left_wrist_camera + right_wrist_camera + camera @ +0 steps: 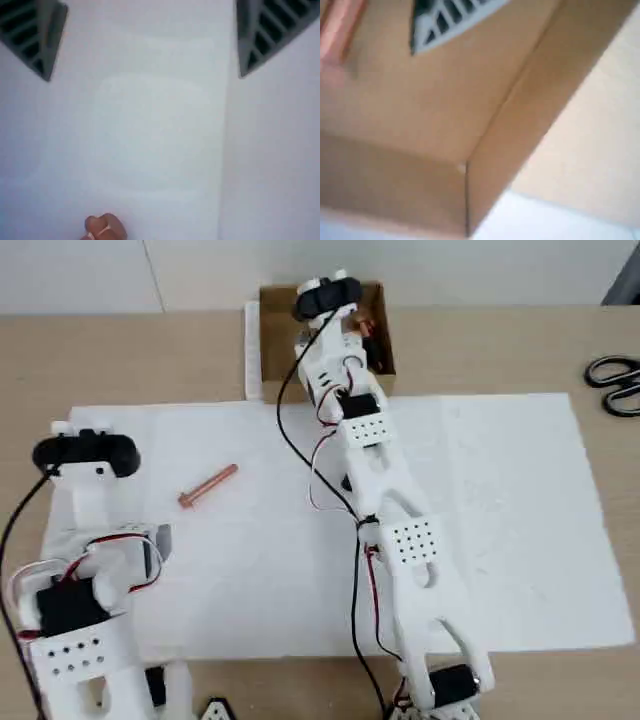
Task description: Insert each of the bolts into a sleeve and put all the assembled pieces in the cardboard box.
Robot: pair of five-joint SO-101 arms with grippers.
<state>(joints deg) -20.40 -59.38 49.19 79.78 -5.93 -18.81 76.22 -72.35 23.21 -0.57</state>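
Jaws apart on left gripper [145,75]; right gripper [325,298] cannot be read.
Drop-off step over the cardboard box [268,335], upper centre; next move likely calls for grasping the bolt [208,486], centre-left.

high view overhead; left wrist close, sharing bolt [207,486].

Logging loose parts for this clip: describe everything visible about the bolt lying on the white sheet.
The bolt is copper-coloured and metallic-looking, a slim shaft with a wider head at its lower-left end in the high view. It lies flat and diagonal on the white sheet, touched by nothing else.
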